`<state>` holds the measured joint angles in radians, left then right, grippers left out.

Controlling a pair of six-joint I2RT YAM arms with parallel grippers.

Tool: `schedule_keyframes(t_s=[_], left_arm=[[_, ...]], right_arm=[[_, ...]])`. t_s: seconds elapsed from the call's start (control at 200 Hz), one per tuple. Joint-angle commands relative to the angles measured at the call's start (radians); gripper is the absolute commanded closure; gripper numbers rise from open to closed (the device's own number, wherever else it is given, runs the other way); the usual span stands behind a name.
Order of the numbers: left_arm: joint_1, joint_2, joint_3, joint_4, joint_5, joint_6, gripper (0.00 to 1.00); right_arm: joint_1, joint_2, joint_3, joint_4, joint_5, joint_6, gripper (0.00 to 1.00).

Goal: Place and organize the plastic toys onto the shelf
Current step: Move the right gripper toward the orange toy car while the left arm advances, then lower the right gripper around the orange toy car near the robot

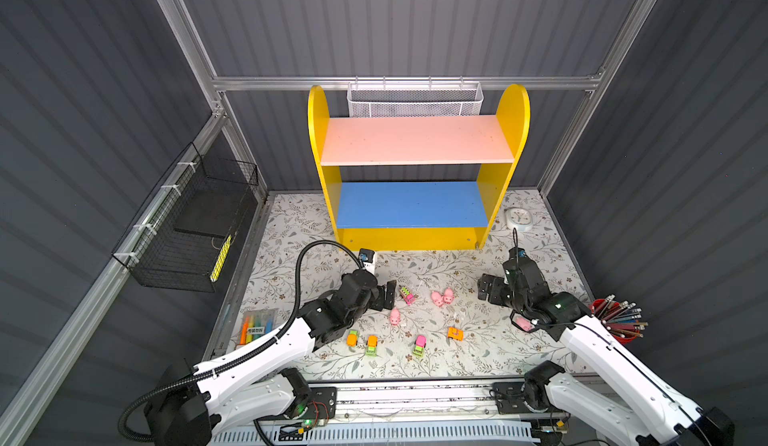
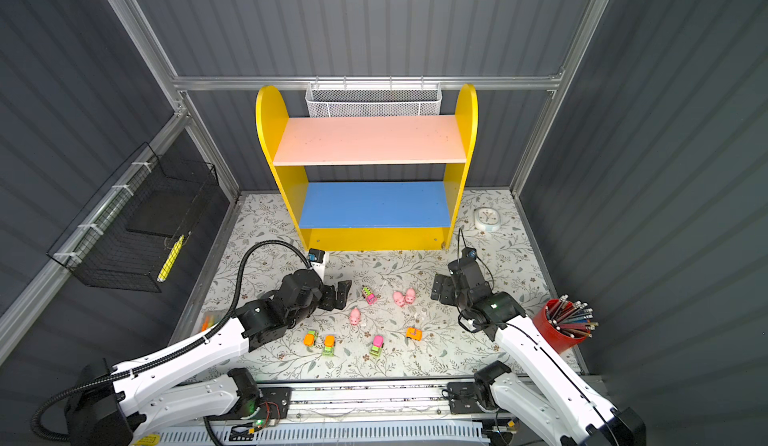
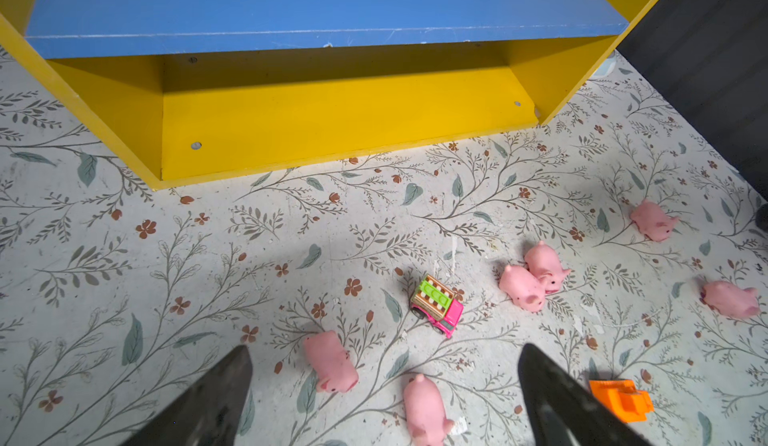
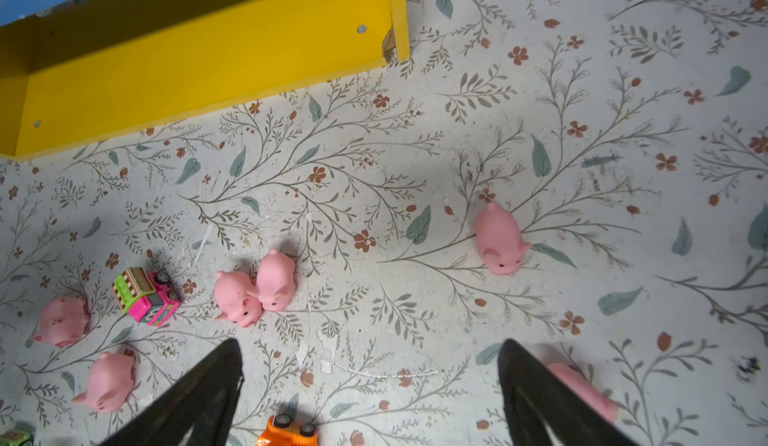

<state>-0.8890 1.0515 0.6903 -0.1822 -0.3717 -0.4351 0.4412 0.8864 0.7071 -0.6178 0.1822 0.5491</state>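
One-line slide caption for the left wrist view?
Left tool open over six small pink plastic pigs and a pink-and-green toy truck, scattered before the yellow-sided shelf with blue lower board.

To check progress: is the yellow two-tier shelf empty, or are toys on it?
Empty. In both top views the yellow two-tier shelf shows its pink upper board and blue lower board bare.
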Motion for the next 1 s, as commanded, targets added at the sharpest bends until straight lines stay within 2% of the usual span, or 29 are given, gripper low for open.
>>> schedule_keyframes(t_s=[0.0,0.26,0.445,0.73,0.996], left_arm=[[-0.01,-0.016,0.035,-0.087,-0.005,-0.039,0.0],[-0.032,-0.108,-0.016,-0.181,0.004,-0.097,0.01],[-0.033,-0.169,-0.057,-0.196,0.01,-0.126,0.01],[-0.032,-0.104,-0.028,-0.194,-0.004,-0.096,0.0],[-0.033,-0.069,-0.002,-0.178,-0.046,-0.081,0.0]], right_arm=[[0.015,-0.005,0.028,-0.073,-0.104,0.004,0.09],[0.121,-0.078,-0.049,-0.073,-0.208,0.067,0.12],[0.178,-0.079,-0.12,-0.024,-0.283,0.091,0.12],[0.203,-0.001,-0.207,0.133,-0.388,0.083,0.1],[0.205,0.094,-0.218,0.259,-0.483,0.04,0.07]])
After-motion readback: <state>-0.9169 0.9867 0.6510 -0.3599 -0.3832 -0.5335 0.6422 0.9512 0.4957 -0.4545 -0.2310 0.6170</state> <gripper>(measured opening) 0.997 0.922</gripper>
